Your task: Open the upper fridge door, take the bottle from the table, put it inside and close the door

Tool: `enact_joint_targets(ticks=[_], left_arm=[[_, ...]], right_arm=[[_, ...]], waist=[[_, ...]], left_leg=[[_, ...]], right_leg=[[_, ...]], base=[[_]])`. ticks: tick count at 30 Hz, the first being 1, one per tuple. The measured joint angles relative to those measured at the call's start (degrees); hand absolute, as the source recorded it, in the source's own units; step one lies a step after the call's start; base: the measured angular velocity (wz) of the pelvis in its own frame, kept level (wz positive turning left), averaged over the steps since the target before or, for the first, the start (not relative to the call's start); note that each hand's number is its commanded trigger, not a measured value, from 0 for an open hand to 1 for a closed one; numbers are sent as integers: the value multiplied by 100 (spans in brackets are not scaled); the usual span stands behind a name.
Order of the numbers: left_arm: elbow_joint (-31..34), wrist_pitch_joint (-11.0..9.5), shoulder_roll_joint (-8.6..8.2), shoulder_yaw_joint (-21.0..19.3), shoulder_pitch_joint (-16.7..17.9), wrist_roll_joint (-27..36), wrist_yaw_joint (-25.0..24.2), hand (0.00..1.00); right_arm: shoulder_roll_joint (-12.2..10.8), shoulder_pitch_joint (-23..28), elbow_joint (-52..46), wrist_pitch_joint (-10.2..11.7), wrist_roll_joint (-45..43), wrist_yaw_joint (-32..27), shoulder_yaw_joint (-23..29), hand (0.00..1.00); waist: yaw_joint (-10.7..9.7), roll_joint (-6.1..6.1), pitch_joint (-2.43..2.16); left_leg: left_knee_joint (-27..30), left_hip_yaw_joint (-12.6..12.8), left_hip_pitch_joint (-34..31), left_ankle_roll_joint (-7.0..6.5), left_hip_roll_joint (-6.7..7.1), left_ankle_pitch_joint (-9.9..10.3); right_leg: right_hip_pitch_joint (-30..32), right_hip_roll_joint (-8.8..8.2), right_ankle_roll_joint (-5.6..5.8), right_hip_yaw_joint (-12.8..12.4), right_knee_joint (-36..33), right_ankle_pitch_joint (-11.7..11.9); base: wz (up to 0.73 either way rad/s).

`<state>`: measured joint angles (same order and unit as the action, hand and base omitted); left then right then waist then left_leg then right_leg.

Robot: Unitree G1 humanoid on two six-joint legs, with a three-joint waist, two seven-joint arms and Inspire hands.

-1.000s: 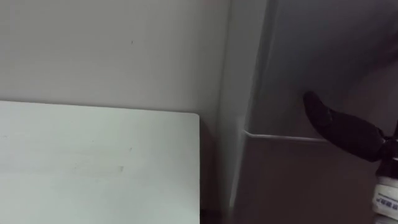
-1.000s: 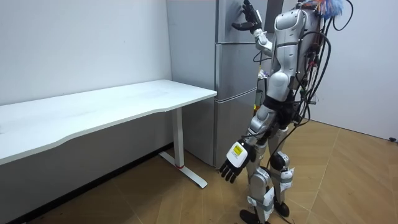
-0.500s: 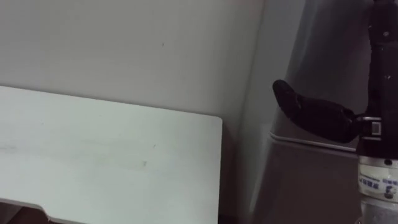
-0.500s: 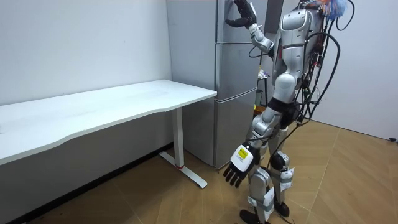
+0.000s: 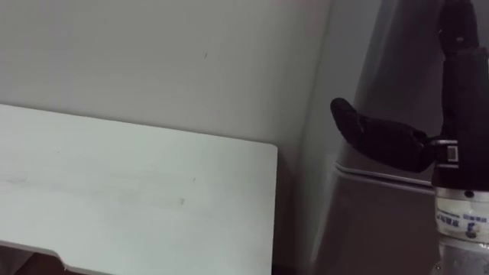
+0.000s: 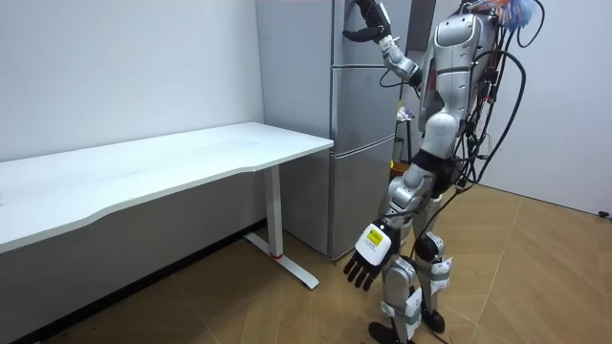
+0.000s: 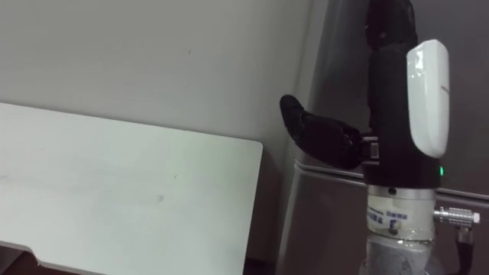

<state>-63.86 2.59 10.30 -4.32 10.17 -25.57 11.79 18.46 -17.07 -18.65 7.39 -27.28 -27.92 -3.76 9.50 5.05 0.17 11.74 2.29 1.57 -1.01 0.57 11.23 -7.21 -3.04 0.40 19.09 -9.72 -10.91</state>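
Right hand slightly higher against fridge

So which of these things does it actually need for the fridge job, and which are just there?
For the job: fridge; right hand, open, raised by its upper door.
Just standing about: white table; wooden floor; left hand, open, hanging by the robot's side.

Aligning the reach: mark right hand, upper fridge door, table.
right hand [image 7: 386, 95], right eye view, middle of hand.
upper fridge door [image 5: 401, 72], left eye view, front panel.
table [image 5: 137, 191], left eye view, bare top.
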Motion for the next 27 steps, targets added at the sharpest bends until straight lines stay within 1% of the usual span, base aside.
enact_joint_targets(ticks=[3,5,7,9,13,15,16,18,19,20,21,23,25,27], left_arm=[[78,44,0,1,6,-38,-2,0],[159,117,-1,2,-7,-38,-7,0],[258,135,-1,0,10,-36,-18,0],[406,169,-7,0,18,-37,-38,0],[561,170,-6,-3,20,-156,-133,0],[715,197,-11,6,83,-163,-210,0],[770,206,-11,6,100,-158,-257,0],[786,214,-2,3,96,-153,-296,0],[798,216,0,2,102,-154,-338,0],[780,217,0,-1,101,-153,-349,0],[774,220,4,-2,107,-153,-350,0],[786,247,27,5,157,-153,-351,0],[806,260,25,15,175,-151,-352,0],[946,340,23,8,231,-151,-351,0]], right_arm=[[0,-35,74,5,9,18,0,0],[-1,-83,242,5,15,42,-1,0],[0,-107,271,0,22,68,0,0],[23,-187,445,45,36,64,-2,0],[65,-270,707,133,23,53,-1,0],[167,-280,836,140,24,53,1,0],[258,-280,930,152,24,50,13,0],[398,-286,1185,276,-1,-5,58,0],[547,-286,1355,319,-19,-66,55,0],[663,-284,1509,331,-37,-126,55,0],[691,-285,1589,340,-39,-156,57,0],[706,-304,1869,342,-38,-255,67,0],[736,-321,2051,342,-46,-356,94,0],[757,-321,2161,342,-54,-421,154,0]], waist=[[0,-16,3],[0,-26,0],[-2,-28,-1],[-2,-30,0],[6,-28,1],[-4,-19,6],[-14,-9,12],[-45,23,19],[-36,44,21],[-10,65,28],[5,77,30],[9,125,34],[6,138,35],[14,138,33]], left_leg=[[9,-1,-6,-2,2,-2],[11,-2,1,-3,6,-3],[13,-2,1,-6,7,-5],[12,-1,3,-11,10,-17],[4,-10,7,-22,14,-53],[3,-40,6,-30,16,-75],[3,-78,6,-36,28,-95],[6,-139,8,-45,70,-128],[6,-163,17,-56,109,-150],[16,-170,31,-66,115,-163],[31,-170,42,-67,113,-163],[130,-217,41,-73,111,-145],[206,-283,-25,-63,111,-134],[266,-312,-93,-82,119,-146]], right_leg=[[-2,-4,0,2,-3,0],[-10,-7,0,1,-6,0],[-11,-9,0,0,-9,0],[-13,-16,-1,0,-12,1],[-12,-33,-4,3,-25,2],[-13,-51,-4,34,-40,3],[-20,-69,-2,68,-58,1],[-46,-92,7,102,-65,-7],[-62,-99,21,97,-66,-18],[-70,-109,33,99,-60,-32],[-75,-109,35,96,-57,-32],[-128,-132,97,133,-16,-43],[-124,-130,114,152,-12,-28],[-96,-131,123,140,-13,-11]], base=[[0],[0],[0],[0],[1],[8],[18],[19],[13],[9],[4],[8],[19],[18]])
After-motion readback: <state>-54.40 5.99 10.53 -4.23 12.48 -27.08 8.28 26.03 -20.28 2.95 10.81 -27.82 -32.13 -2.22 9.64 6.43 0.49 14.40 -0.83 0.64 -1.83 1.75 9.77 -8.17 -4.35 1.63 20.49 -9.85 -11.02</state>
